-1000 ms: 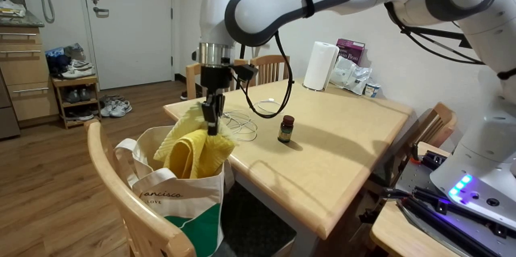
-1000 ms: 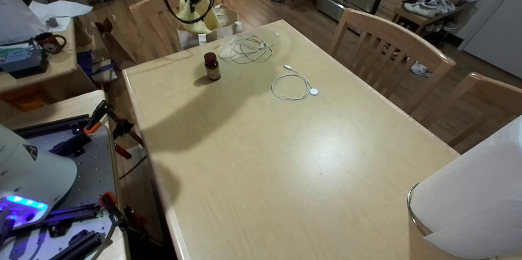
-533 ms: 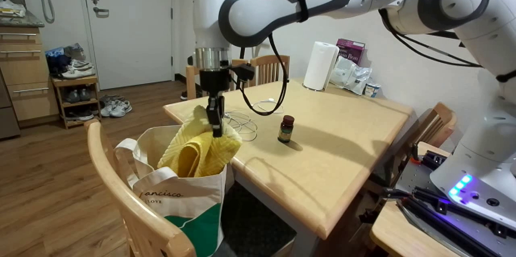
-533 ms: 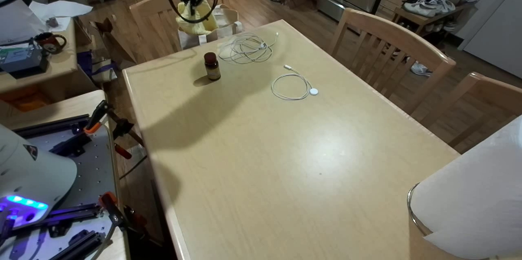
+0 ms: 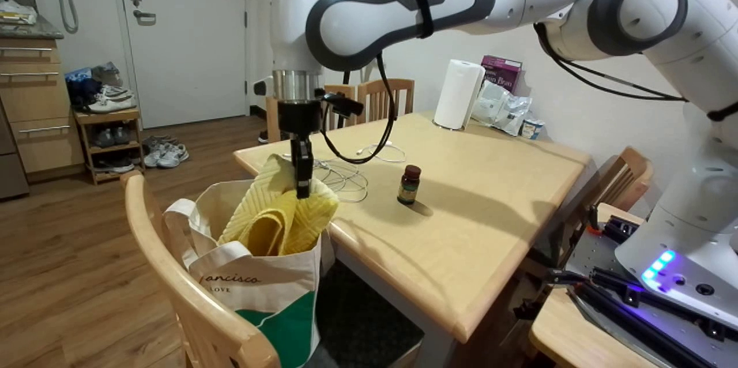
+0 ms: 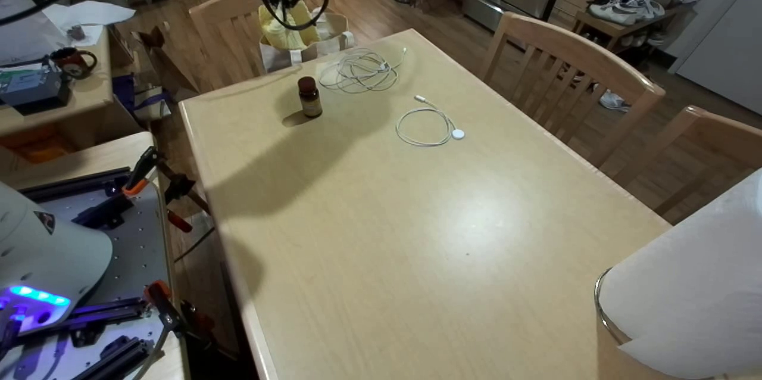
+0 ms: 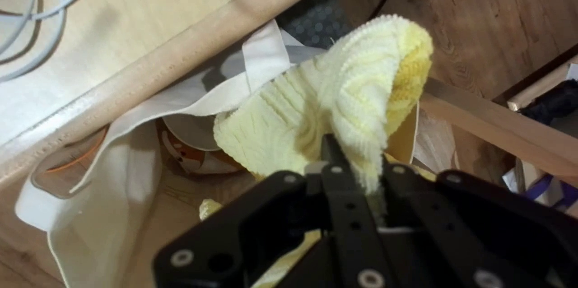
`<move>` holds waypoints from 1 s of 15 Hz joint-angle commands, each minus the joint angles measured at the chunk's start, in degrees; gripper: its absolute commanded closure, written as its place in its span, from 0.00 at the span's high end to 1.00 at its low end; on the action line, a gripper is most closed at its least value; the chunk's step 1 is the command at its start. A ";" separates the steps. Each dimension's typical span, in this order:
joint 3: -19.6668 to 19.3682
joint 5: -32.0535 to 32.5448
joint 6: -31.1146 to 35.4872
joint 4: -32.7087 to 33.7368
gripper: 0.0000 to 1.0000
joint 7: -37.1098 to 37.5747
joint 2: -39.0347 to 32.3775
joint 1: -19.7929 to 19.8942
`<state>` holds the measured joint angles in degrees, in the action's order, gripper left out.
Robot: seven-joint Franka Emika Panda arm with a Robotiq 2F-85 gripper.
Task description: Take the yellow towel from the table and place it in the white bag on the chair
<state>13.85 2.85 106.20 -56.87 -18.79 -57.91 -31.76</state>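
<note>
The yellow towel [image 5: 320,212] hangs from my gripper [image 5: 302,192], its lower folds inside the mouth of the white bag [image 5: 259,293]. The bag has a green patch and stands on the chair [image 5: 193,299]. In the wrist view, the gripper [image 7: 359,152] is closed around a bunched fold of the towel [image 7: 271,130]; the bag's rim and straps [image 7: 266,55] lie beside it. The towel [image 6: 289,34] and bag [image 6: 277,58] also show in an exterior view, partly behind the dark gripper and its cable. The bag's bottom is hidden.
The wooden table [image 5: 438,252] borders the bag, its edge close by. A brown bottle [image 5: 409,185] and coiled white cables [image 6: 360,70] lie near that end. A paper towel roll [image 5: 459,94] and packages stand at the far side. More chairs [image 6: 571,82] line the table.
In an exterior view the arm has sunk a little; the gripper shifted slightly right, then back left with the towel. The towel stays gripped and partly in the bag.
</note>
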 commanded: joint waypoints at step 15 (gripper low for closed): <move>-0.57 -0.44 2.40 2.34 1.00 4.49 5.15 0.38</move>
<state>15.92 1.33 112.07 -51.96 -22.48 -60.12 -30.99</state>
